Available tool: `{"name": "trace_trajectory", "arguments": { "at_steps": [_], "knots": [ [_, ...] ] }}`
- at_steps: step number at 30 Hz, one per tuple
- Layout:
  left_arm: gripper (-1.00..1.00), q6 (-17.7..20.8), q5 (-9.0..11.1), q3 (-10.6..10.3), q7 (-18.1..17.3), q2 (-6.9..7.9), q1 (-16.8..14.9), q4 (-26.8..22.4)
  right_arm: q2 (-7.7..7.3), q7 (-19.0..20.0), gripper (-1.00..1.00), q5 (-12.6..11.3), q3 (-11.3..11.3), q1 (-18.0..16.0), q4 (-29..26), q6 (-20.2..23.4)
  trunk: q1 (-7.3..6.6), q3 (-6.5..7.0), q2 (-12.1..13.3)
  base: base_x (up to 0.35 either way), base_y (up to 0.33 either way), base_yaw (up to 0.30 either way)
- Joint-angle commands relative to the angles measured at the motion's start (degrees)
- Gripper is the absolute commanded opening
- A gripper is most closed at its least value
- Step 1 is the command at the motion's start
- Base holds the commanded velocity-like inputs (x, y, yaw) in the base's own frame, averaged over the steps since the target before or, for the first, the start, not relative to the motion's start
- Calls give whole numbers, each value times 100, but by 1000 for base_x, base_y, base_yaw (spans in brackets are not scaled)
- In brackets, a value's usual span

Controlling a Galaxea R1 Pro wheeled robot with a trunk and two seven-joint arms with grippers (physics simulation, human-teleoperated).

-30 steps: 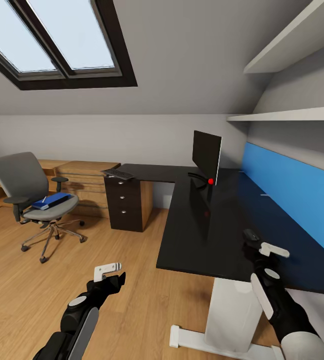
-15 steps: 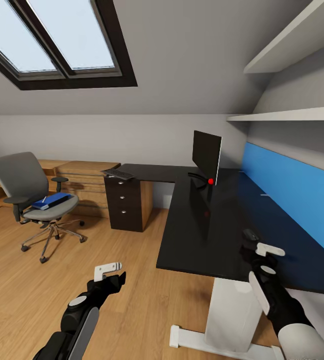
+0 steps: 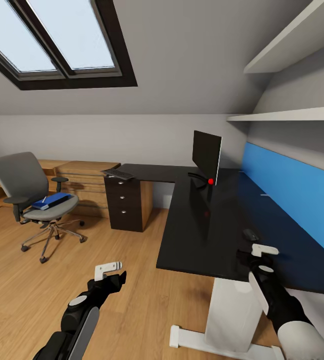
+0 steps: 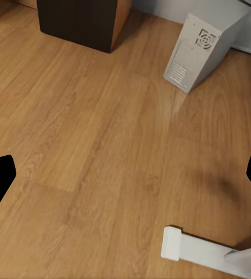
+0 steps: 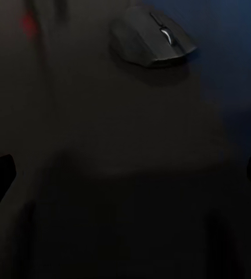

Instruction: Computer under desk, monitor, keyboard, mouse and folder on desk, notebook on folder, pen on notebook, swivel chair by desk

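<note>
The small black mouse (image 3: 250, 234) (image 5: 154, 42) lies on the glossy black desk (image 3: 197, 225), a short way beyond my right gripper (image 3: 253, 251) (image 5: 125, 174), which is open and empty above the desktop. The monitor (image 3: 206, 152) stands further back on the desk. A keyboard (image 3: 118, 173) rests on the desk's far end above the drawer unit (image 3: 123, 202). The blue folder (image 3: 52, 201) lies on the seat of the swivel chair (image 3: 22, 190) with a small pale item on it. My left gripper (image 3: 113, 274) (image 4: 125, 174) hangs open over the floor. The grey computer (image 4: 204, 49) stands on the floor.
A low light-wood cabinet (image 3: 84, 185) stands behind the chair. A blue wall panel (image 3: 292, 195) and white shelves (image 3: 292, 116) line the wall along the desk. The desk's white foot (image 3: 202, 342) (image 4: 198, 251) rests on the wood floor between my arms.
My right gripper has drawn back toward me, away from the mouse, which stays in place on the desk. The left arm has not moved.
</note>
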Motion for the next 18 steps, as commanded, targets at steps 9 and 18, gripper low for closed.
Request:
{"name": "trace_trajectory", "arguments": {
  "at_steps": [9, 18],
  "knots": [
    [100, 18, 61, -7, 45, 1, -6, 0, -141, 36, 100, -31, 9, -317, 630, 47, -1, -6, -3, 149, 0, 0],
    [100, 19, 61, 1, 44, 1, -3, 1, -161, 33, 100, -26, 9, -375, 782, 50, -1, -6, -3, 117, 0, 0]
  ]
}}
